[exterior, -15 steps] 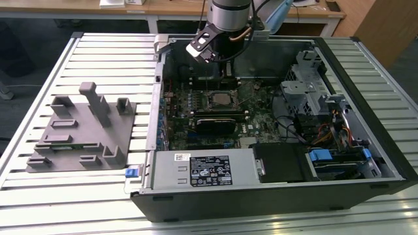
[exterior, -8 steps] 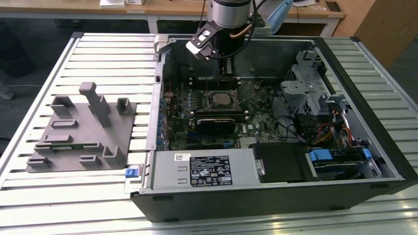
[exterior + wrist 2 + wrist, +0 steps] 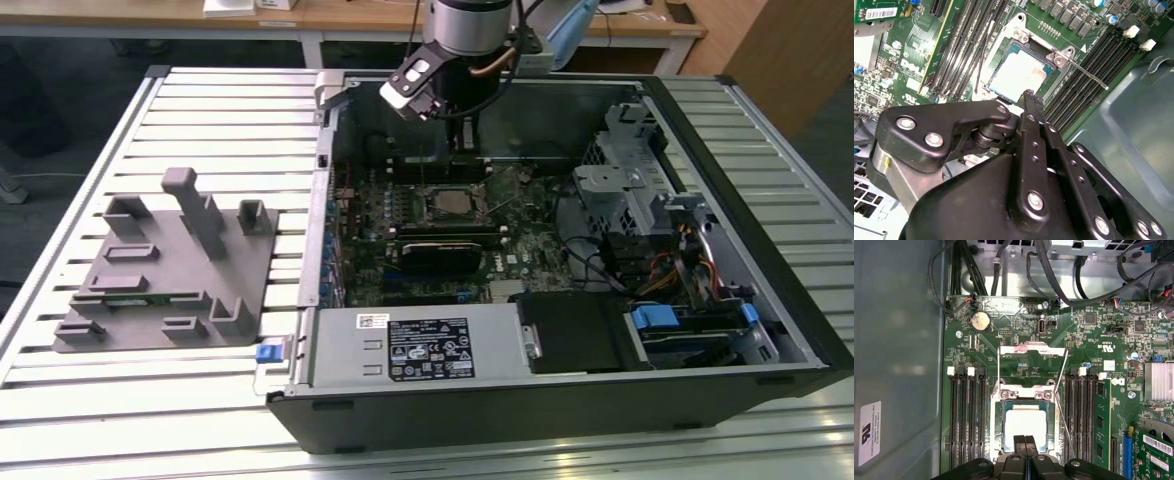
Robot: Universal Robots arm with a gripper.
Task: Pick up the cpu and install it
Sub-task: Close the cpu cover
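The cpu (image 3: 1024, 424) is a pale silvery square lying flat inside the socket frame (image 3: 999, 405) on the green motherboard; it is also seen in the second wrist view (image 3: 1021, 75). The socket's metal cover (image 3: 1029, 351) is flipped open and its thin lever (image 3: 1061, 390) stands raised beside it. My gripper (image 3: 1025, 441) hovers over the near edge of the cpu, its two black fingers pressed together with nothing between them. In the exterior view the gripper (image 3: 462, 135) hangs inside the open computer case above the socket (image 3: 451, 205).
A grey plastic fixture (image 3: 167, 270) sits on the slatted table at the exterior view's left. Inside the case are a black heatsink block (image 3: 451, 252), a labelled power supply (image 3: 414, 345), a drive cage (image 3: 627, 190) and cables (image 3: 681, 270). Memory slots (image 3: 966, 415) flank the socket.
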